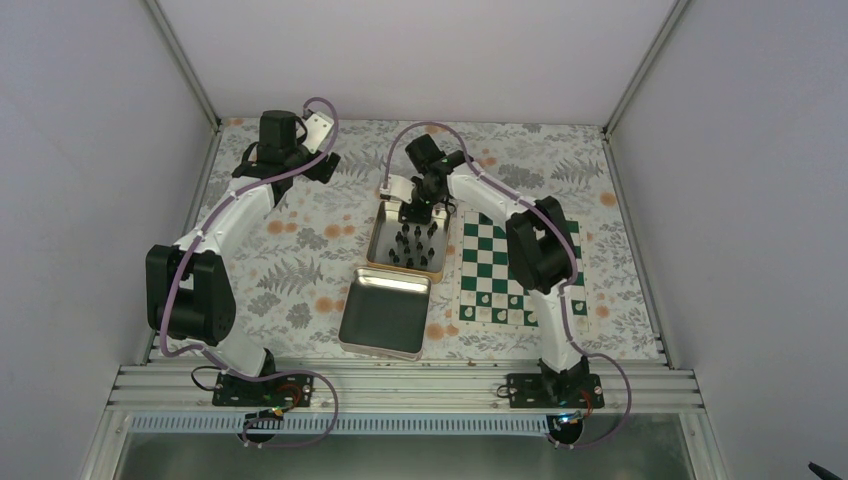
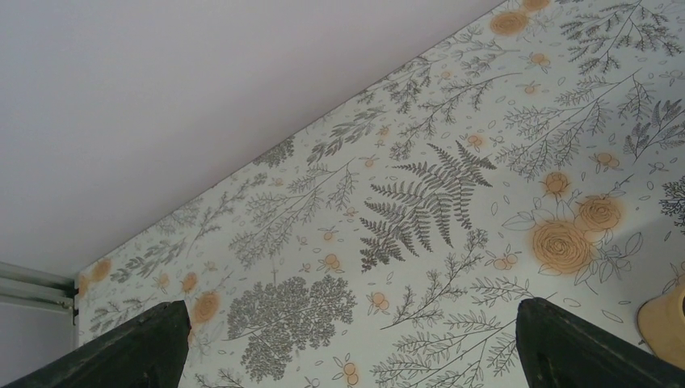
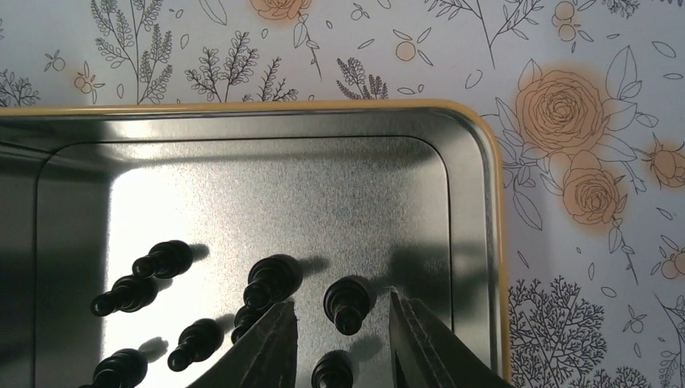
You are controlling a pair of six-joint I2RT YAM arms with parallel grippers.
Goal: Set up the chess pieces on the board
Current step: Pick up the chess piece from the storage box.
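Found the right gripper (image 3: 341, 301) lowered into the open tin (image 3: 485, 170), close to one of its corners, jaws parted only a little and straddling one of the chess pieces (image 3: 349, 301). Saw a sliver of bare metal on either side of that piece, so took it as bracketed rather than clamped. Made out several more black pieces inside the tin, two crowding the chosen one and the rest nearer the tin's middle. Saw the board (image 1: 500, 270) lying flat just beside the tin, on the side toward the right arm; could not make out any black piece on it. Saw the left gripper (image 2: 349, 305) spread wide with nothing in it, over flowered tablecloth (image 2: 420, 202) well apart from the tin. Judged the pieces light, rigid, smooth and narrower at the head than at the base: easily toppled by a brushing finger, and likely to squirt out of a pinch on the rounded head. Judged the narrower stem under the head the better hold, taken squarely and gently, clear of the neighbours.
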